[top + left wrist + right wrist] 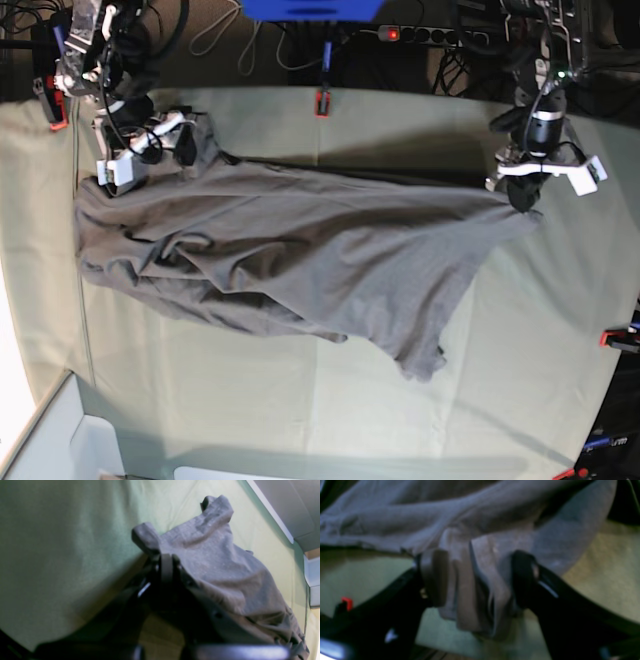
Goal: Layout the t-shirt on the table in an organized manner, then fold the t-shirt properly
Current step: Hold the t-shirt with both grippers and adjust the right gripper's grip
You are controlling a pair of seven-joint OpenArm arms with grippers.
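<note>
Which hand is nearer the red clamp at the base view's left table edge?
Right. The right hand is close by the clamp; the left hand is across the table.

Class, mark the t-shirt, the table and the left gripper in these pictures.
t-shirt (300,255): base view, middle of the grey cloth.
table (520,340): base view, bare green cover.
left gripper (522,193): base view, fingers shut on the shirt's corner.

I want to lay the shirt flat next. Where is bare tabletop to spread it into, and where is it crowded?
Bare table lies below the t-shirt, between its lower hem and the white box corner. Another patch lies between the shirt's tail and the red clamp. It is crowded along the far edge, where the left gripper pinches cloth and the right gripper straddles a bunch.
</note>
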